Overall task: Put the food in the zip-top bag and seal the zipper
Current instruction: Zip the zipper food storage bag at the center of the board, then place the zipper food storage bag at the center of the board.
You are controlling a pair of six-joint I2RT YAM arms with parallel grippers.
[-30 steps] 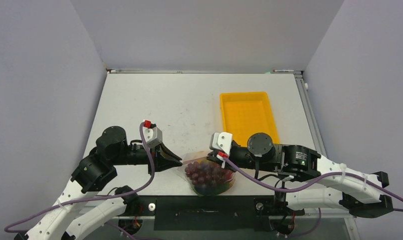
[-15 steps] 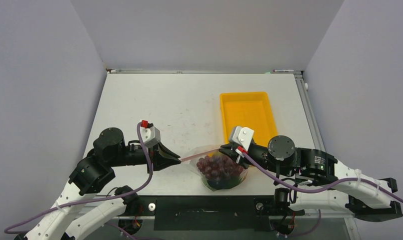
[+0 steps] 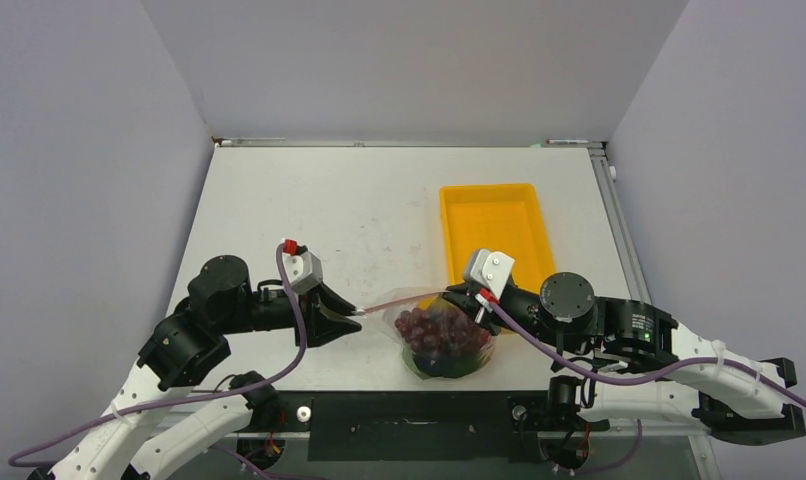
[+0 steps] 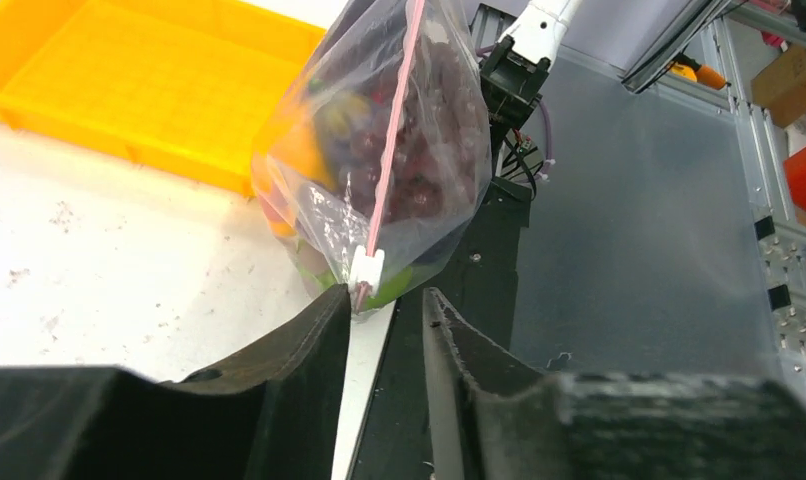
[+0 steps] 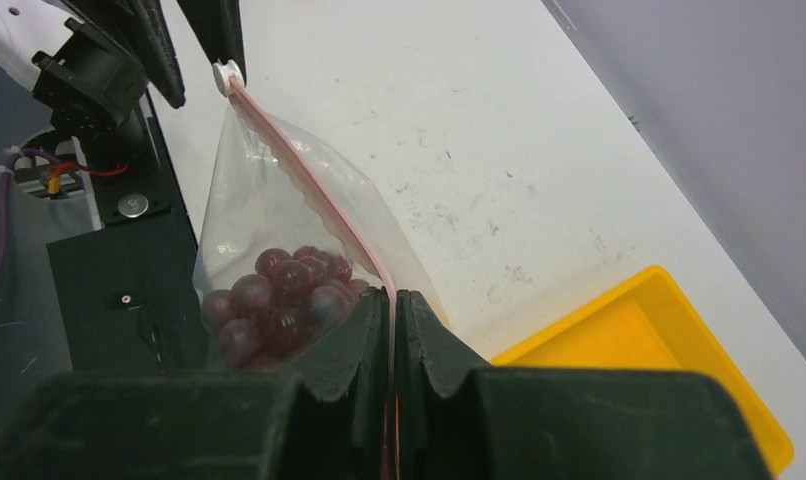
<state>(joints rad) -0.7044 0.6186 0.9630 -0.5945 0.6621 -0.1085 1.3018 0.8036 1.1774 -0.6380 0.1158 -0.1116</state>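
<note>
Clenching my right end effector on the zipper, I hang the zip-top bag of food at the desk's near edge, its strip running leftward to my released left end effector

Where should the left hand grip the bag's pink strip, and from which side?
At the white clip ending the pink strip, from the bag's left end, one finger on each flat face. The right hand pinches the far end, so the strip runs straight toward the left hand.

zip-top bag: upright, bulging | food: inside, mostly dark red | zipper: pink, taut
</note>
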